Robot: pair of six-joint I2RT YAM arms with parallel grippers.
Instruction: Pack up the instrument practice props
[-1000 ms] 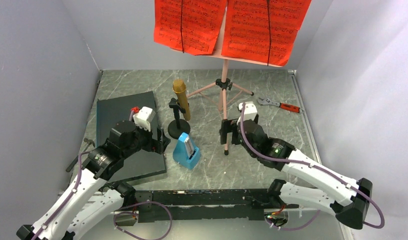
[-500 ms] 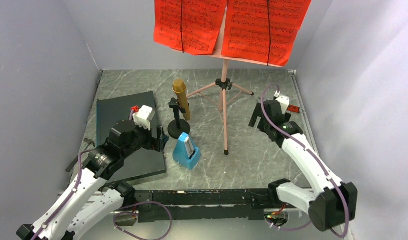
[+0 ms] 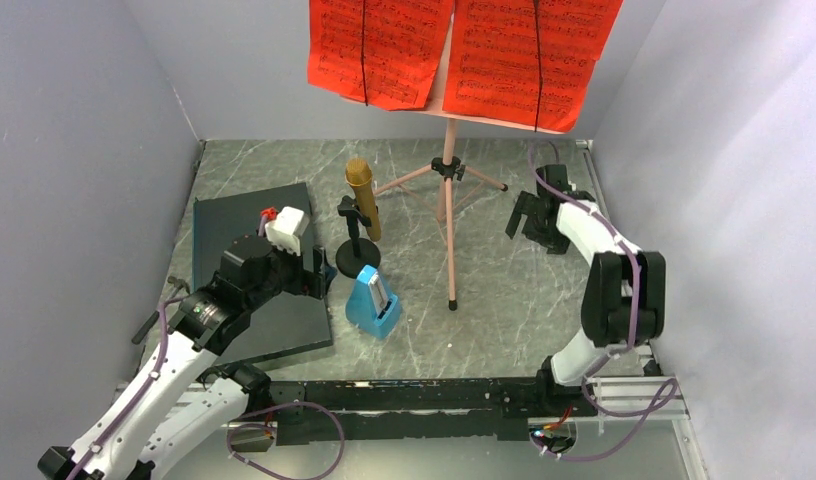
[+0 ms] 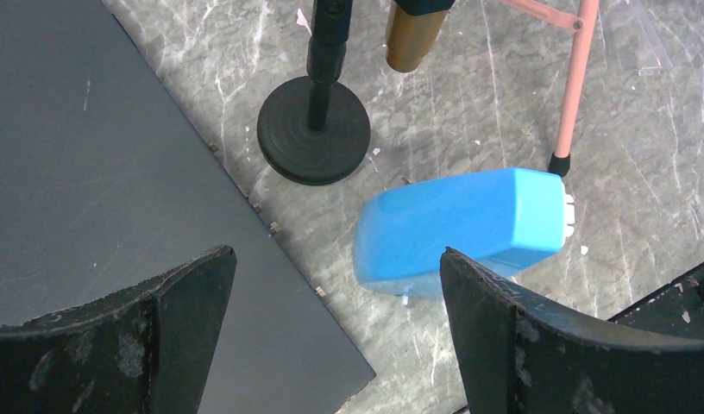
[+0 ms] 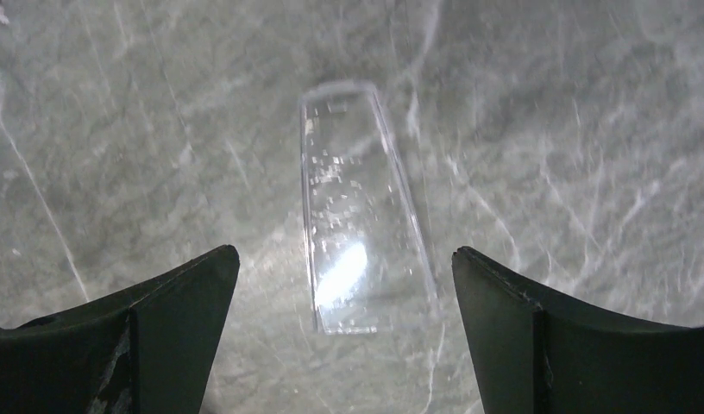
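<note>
The pink music stand (image 3: 447,200) stands at the back middle, with red sheet-music pages (image 3: 464,55) on its desk. The gold microphone (image 3: 360,195) stands on its black round base (image 3: 356,257). The blue metronome (image 3: 374,303) stands just in front of it. My left gripper (image 3: 319,280) is open and empty, just left of the metronome (image 4: 465,224), over the slab's corner. The left wrist view also shows the microphone base (image 4: 314,129) and a stand leg (image 4: 575,78). My right gripper (image 3: 532,222) is open and empty at the right, apart from the stand.
A large dark slab (image 3: 254,260) lies at the left under my left arm and also shows in the left wrist view (image 4: 90,172). A small clear plastic strip (image 5: 361,207) lies on the marble floor below my right gripper (image 5: 344,328). Grey walls close in both sides.
My right arm has drawn away from the stand's front leg, swung to the far right and folded upright. The left arm has barely moved.
</note>
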